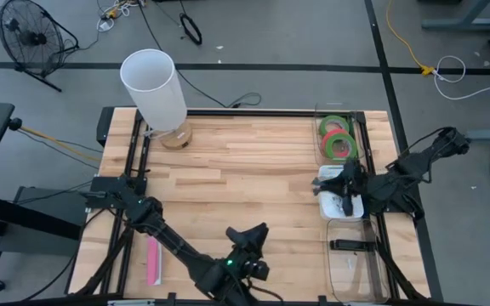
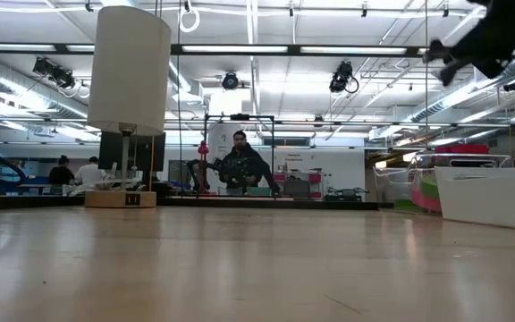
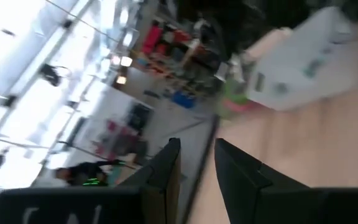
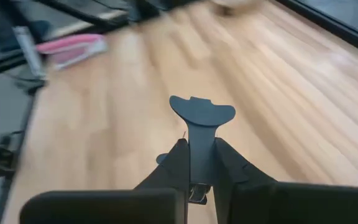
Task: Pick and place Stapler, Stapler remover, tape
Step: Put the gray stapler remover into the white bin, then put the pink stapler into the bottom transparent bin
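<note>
The right pincer [image 1: 348, 197] hangs over the white tray [image 1: 327, 206] at the table's [image 1: 245, 170] right edge, its fingers [image 4: 222, 165] pinching a dark staple remover [image 4: 201, 118], as the right wrist view shows. The tape [image 1: 337, 136], two green rolls and one red-pink, lies in the clear bin [image 1: 320, 115] just beyond the tray. A dark stapler [image 1: 351, 246] lies in the nearer clear bin [image 1: 334, 272]. A pink stapler [image 1: 153, 259] lies on the table's near left part. The left pincer [image 1: 252, 234] hovers over the near middle of the table, fingers [image 3: 238, 174] slightly spread and holding nothing. A white lamp [image 1: 154, 89] stands at the far left.
</note>
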Motion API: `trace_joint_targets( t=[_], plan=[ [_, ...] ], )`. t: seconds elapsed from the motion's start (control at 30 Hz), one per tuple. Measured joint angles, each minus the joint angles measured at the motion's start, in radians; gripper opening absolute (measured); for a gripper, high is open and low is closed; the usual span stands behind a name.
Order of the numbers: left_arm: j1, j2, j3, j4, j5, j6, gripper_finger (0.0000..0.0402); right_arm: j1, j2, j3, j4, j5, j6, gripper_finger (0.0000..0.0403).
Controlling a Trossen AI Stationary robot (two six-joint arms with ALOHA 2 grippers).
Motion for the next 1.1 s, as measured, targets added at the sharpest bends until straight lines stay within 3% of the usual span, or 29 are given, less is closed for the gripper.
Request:
trace_joint_targets(
  t=[0.17, 0.3, 0.4, 0.5, 0.8, 1.1],
  plan=[
    [-0.032, 0.001, 0.000, -0.269, 0.146, -0.341, 0.0103, -0.001, -0.103, 0.033, -0.284, 0.052, 0.163, 0.0027],
    [-0.039, 0.002, 0.000, -0.421, 0.368, -0.561, 0.0102, -0.001, -0.138, 0.048, -0.440, 0.047, 0.258, 0.0027],
    [-0.042, 0.002, -0.005, -0.437, 0.510, -0.618, 0.0096, -0.001, -0.140, 0.050, -0.559, 0.041, 0.341, 0.0027],
    [-0.047, 0.004, -0.006, -0.439, 0.581, -0.625, 0.0085, -0.001, -0.139, 0.050, -0.602, 0.018, 0.399, 0.0027],
    [-0.053, 0.004, -0.007, -0.439, 0.586, -0.640, 0.0049, -0.001, -0.139, 0.050, -0.578, -0.032, 0.393, 0.0030],
    [-0.052, 0.004, -0.007, -0.440, 0.589, -0.645, 0.0035, -0.001, -0.138, 0.050, -0.532, -0.102, 0.331, 0.0100]
  ],
)
